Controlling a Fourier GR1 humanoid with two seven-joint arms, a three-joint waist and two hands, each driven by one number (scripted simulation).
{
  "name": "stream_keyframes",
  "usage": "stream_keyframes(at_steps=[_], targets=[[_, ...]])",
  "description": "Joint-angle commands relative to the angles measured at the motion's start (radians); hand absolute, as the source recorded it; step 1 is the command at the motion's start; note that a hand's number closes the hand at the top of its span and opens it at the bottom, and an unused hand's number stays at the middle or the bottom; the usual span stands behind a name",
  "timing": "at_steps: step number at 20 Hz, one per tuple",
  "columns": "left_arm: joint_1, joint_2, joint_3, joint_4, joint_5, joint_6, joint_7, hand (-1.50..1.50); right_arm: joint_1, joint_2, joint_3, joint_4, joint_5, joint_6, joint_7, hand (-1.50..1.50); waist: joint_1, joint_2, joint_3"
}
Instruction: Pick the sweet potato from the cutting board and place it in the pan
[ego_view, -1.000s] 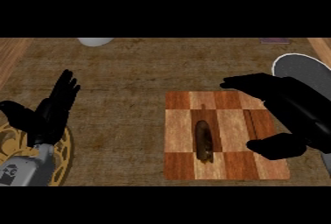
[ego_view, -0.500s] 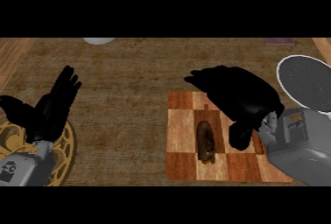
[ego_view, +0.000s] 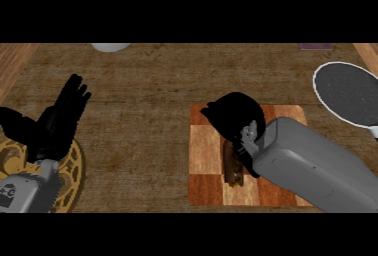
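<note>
On a brown woven-textured counter (ego_view: 148, 100), the black right hand (ego_view: 235, 117) has dropped onto the checkered wooden cutting board (ego_view: 203, 185), fingers curled over the dark brown sweet potato (ego_view: 235, 172). The grey round pan (ego_view: 347, 92) sits far right. The black left hand (ego_view: 63, 117) rests open at left.

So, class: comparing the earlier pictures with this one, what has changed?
The right hand has swung leftward and down over the sweet potato on the cutting board; whether it grips is hidden. Potato, board, pan and the resting left hand stayed put.
</note>
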Motion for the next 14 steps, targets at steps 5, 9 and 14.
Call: stream_keyframes(at_steps=[5, 9, 14], targets=[[0.019, -0.029, 0.008, 0.015, -0.035, 0.015, -0.017, 0.00, 0.015, 0.092, 0.052, 0.013, -0.031, 0.173, 0.172, -1.50, -0.018, -0.002, 0.001], [0.075, -0.038, -0.014, -0.022, -0.039, 0.001, -0.040, 0.00, -0.046, 0.123, 0.135, 0.023, 0.030, 0.199, 0.216, -1.50, -0.009, -0.006, 0.000], [0.055, -0.028, 0.000, -0.024, -0.044, -0.002, -0.010, 0.00, -0.018, 0.179, 0.160, 0.012, 0.070, 0.203, 0.291, -1.50, -0.018, -0.006, 0.001]])
